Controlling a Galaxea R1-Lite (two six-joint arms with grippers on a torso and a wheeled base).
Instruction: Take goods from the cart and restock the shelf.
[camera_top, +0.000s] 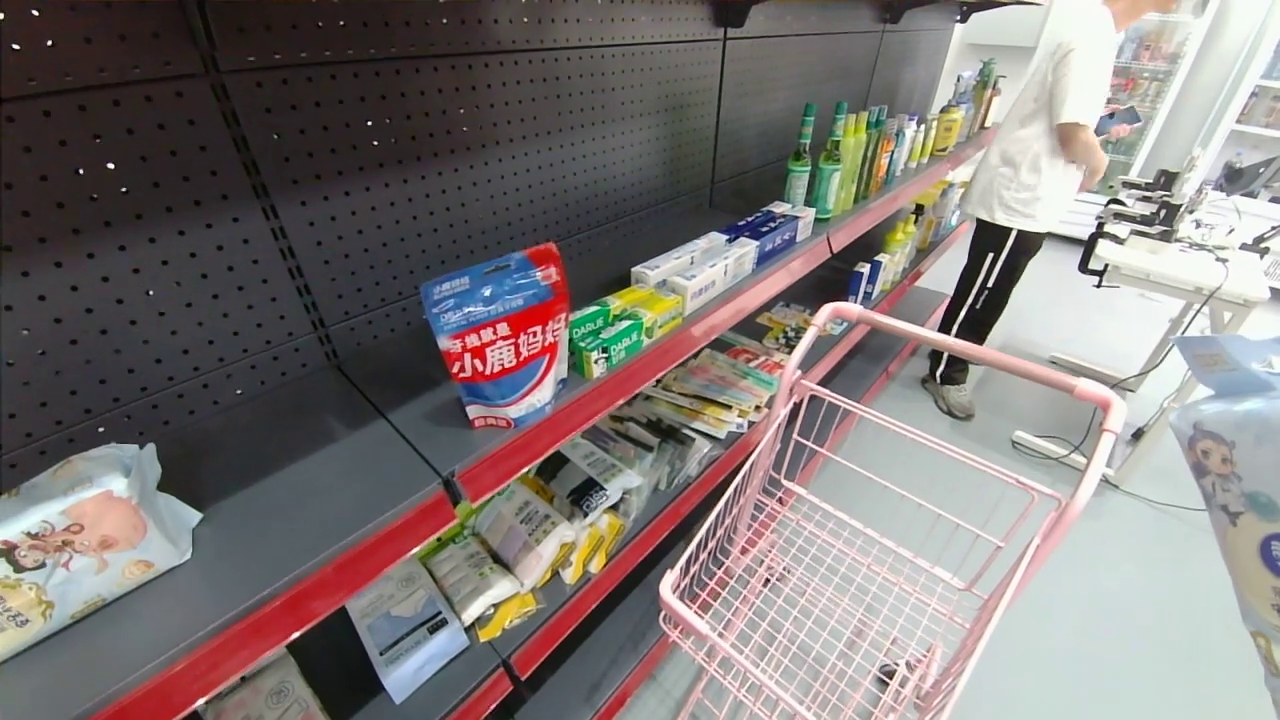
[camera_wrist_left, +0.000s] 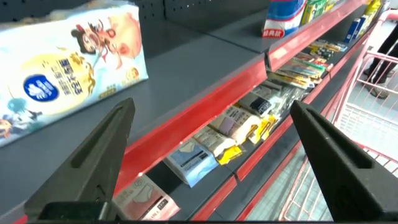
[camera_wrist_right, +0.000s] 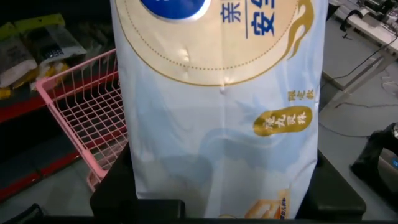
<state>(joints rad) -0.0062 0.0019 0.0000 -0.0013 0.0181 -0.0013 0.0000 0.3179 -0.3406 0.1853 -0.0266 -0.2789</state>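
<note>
The cart is formed of pink wire grid. The shelf is edged in red and backed with dark grey perforated panels. A pouch is printed in blue and red with white lettering. The pale blue pack is marked with a gold dotted ring and a gold label. Small boxes are coloured green and yellow.

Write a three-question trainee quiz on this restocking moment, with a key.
1. True or false: the left gripper is shut on a pack.
2. The red-and-blue pouch on the upper shelf: A) lies flat B) stands upright C) hangs.
3. Fill in: the right gripper is shut on a ____.
Key: 1 false, it is open and holds nothing; 2 B; 3 pale-blue pack.
</note>
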